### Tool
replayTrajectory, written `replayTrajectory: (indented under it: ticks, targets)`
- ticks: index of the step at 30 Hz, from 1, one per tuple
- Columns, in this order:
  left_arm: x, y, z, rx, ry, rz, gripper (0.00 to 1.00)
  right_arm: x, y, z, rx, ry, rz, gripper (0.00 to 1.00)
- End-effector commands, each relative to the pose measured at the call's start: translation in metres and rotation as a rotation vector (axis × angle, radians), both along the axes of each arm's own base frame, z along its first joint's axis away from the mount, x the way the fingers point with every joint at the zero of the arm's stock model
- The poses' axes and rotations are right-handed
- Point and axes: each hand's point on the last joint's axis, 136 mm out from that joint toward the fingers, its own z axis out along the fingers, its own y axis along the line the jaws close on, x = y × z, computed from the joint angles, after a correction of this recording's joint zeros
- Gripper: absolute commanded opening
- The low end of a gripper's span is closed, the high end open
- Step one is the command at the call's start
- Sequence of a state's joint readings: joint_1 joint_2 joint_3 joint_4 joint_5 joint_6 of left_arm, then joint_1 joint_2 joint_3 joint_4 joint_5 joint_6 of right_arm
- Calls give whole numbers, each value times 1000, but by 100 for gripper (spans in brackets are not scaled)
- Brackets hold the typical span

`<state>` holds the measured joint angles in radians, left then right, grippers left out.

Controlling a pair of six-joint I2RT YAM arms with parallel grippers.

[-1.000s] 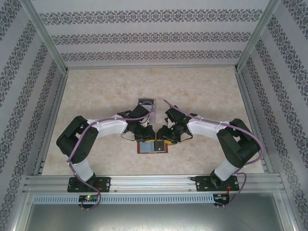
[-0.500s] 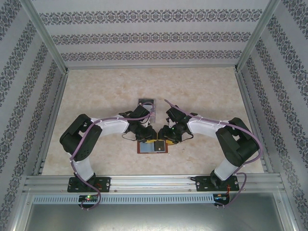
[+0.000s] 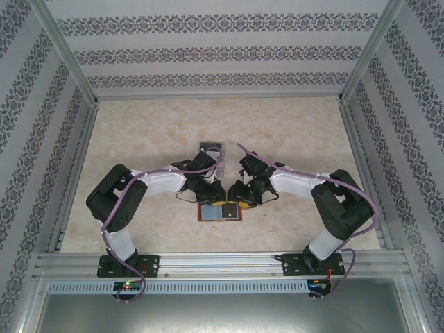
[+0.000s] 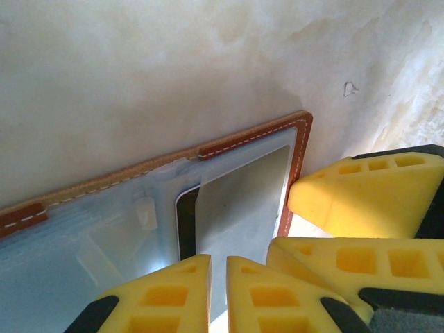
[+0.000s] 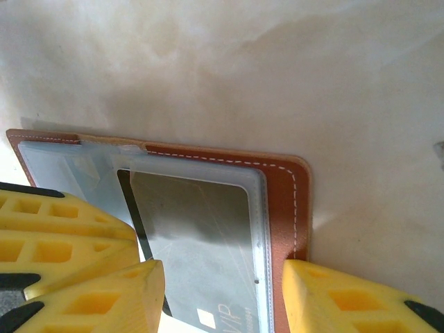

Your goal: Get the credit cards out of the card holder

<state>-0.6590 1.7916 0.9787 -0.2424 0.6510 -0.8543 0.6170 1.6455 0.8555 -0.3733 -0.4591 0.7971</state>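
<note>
Evidently the card holder [image 3: 220, 212] lies spread flat on the counter [image 3: 291, 139] between my arms. My right tool [image 5: 222, 272] gapes wide, straddling its right leaf, likely to pin it down. My left tool [image 4: 218, 269] is nearly closed over the credit cards [image 4: 239, 201] in their pocket; whether it grips one, I cannot tell.

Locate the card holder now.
Top view: the card holder lies open near the front centre of the table, beneath the left end effector and right end effector.
</note>
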Motion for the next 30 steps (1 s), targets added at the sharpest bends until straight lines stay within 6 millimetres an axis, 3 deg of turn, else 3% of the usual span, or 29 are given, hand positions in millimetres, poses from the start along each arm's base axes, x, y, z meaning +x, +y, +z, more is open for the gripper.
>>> replayTrajectory:
  ticks: [1,22,27,30]
  targets:
    - [2,-15,2,-61,3,-15,13,15,21,18,101,-48,16,49]
    - [-3,5,-16,76,19,-11,23,20,4,33,81,-110,-43,48]
    - [-3,6,-12,92,7,-18,22,20,10,30,112,-91,-39,35]
    - [-4,7,-11,97,5,-21,19,20,14,26,124,-74,-32,33]
